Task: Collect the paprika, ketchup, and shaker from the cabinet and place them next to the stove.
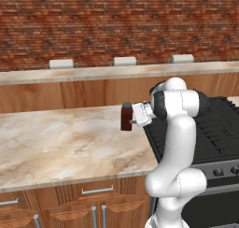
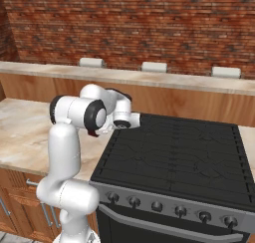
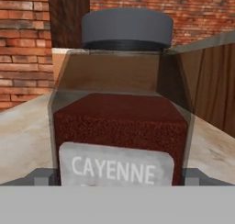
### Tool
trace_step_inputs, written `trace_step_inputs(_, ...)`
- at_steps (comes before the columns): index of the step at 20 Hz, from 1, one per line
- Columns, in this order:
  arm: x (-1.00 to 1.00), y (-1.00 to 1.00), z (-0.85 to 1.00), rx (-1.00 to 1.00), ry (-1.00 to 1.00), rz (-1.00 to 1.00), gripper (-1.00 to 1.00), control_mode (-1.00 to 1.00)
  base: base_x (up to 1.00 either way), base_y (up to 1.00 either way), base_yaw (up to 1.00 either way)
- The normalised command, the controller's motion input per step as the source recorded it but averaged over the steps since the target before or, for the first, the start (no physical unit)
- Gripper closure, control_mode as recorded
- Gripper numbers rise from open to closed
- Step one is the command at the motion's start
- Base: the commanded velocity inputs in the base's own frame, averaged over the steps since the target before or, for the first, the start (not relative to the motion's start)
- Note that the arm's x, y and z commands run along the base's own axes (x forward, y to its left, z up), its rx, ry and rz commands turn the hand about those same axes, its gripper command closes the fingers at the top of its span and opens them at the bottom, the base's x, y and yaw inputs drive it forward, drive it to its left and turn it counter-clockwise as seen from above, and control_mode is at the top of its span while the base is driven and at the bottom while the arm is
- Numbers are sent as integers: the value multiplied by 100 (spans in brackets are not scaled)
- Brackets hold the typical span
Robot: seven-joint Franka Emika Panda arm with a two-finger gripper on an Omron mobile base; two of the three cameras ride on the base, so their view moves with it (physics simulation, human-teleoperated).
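Where the hand camera looks along the gripper, its fingers stand spread wide either side of the paprika jar, released, label reading CAYENNE. Jar upright on marble counter, just beside the stove at its 9 o'clock. Brick wall at 12 o'clock beyond.

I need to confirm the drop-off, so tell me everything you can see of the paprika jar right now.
The paprika is a wide, straight-sided clear jar, filled partway with dark red powder, with a dark grey cap and a pale label reading CAYENNE. It stands upright on the marble counter, just left of the stove. The tool sits at its side with a finger on either flank; contact cannot be told.
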Motion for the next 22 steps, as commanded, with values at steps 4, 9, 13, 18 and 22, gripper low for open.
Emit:
trace_step_inputs(4, 0, -19, 8, 0, 0, 0, -100, -100, 0, 0, 0)
trace_step_inputs(9, 4, -19, 26, 0, 6, 0, -100, -100, 0, 0, 0)
trace_step_inputs(13, 6, -17, 39, 0, 8, 0, -100, -100, 0, 0, 0)
trace_step_inputs(18, 0, -15, 49, 0, 7, -1, -100, -100, 0, 0, 0)
trace_step_inputs(22, -6, -23, 50, 0, 4, -7, -100, -100, 0, 0, 0)
